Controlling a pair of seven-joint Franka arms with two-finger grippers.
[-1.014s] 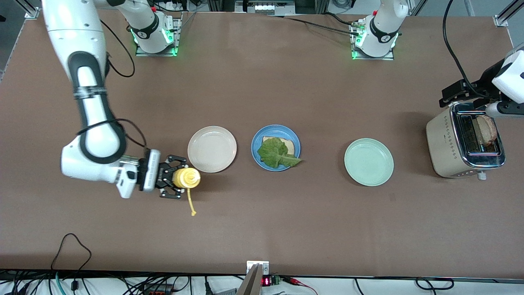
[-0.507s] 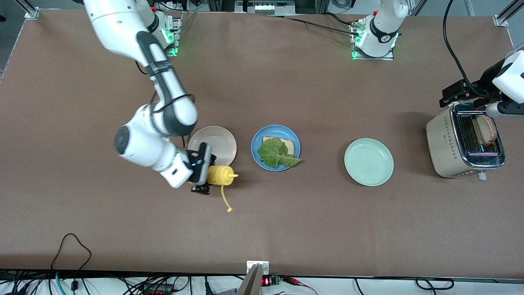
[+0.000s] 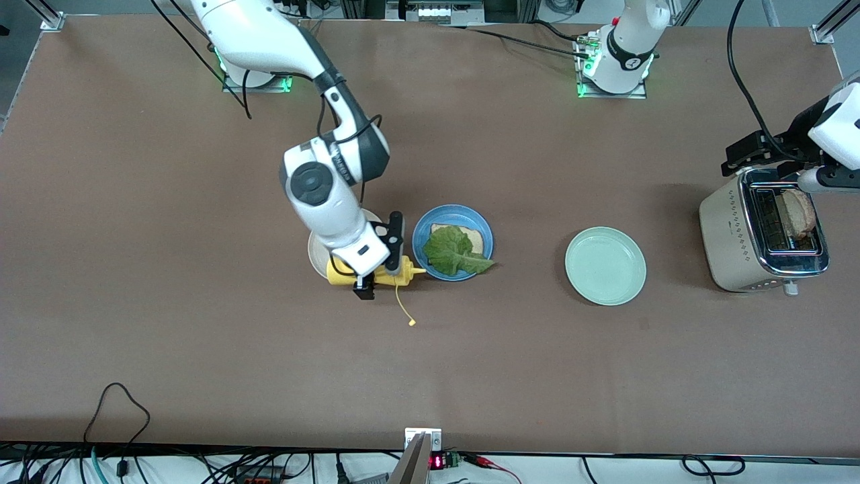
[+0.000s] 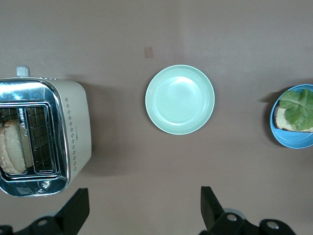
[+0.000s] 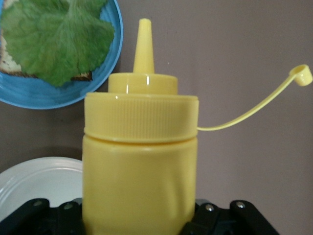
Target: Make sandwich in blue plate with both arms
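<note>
right claw (image 3: 376,269) pinching yellow squeeze bottle (image 3: 396,271), nozzle at blue plate's (image 3: 421,232) 8 o'clock rim | left claw (image 4: 142,215) spread, waiting over toaster (image 3: 732,235) | lettuce (image 3: 455,250) lying on 1 bread slice (image 3: 476,236)

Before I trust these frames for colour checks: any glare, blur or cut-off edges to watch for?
Front view: even light, with soft shadows beside the toaster and blue plate. Left wrist view: a bright sheen on the mint green plate and reflections on the toaster's chrome top. Right wrist view: the yellow squeeze bottle fills the frame, and the blue plate is cropped at the edge.
</note>
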